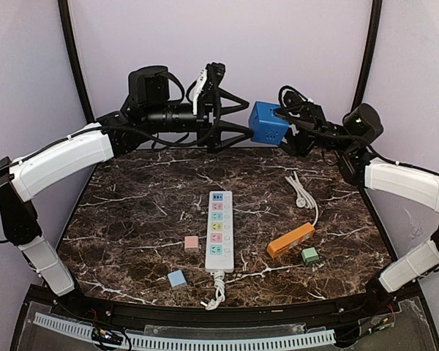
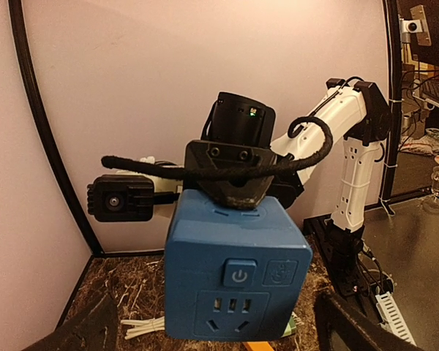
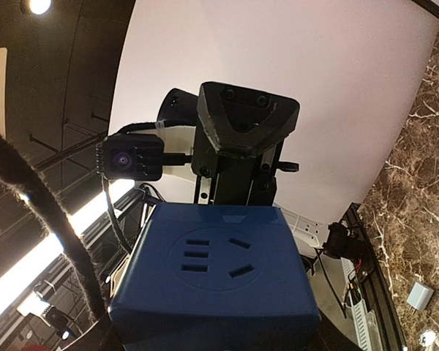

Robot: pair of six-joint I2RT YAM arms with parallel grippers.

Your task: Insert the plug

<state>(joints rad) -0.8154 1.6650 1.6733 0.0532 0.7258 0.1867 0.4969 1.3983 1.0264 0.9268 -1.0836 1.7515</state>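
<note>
Blue socket cube (image 1: 269, 122) hung in the air beyond the far end of the power strip (image 1: 219, 230) — right gripper (image 1: 284, 124) pinched on it, left gripper (image 1: 248, 121) spread-fingered just beside. Likely rigid, light, slick plastic — best gripped on flat opposite faces, not the socket side.

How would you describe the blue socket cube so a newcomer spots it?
Look above the far edge of the marble table, where the two arms meet. The blue socket cube hangs there in the right gripper. It is the only item off the table, bigger and deeper blue than the pale blue block near the front edge.
</note>
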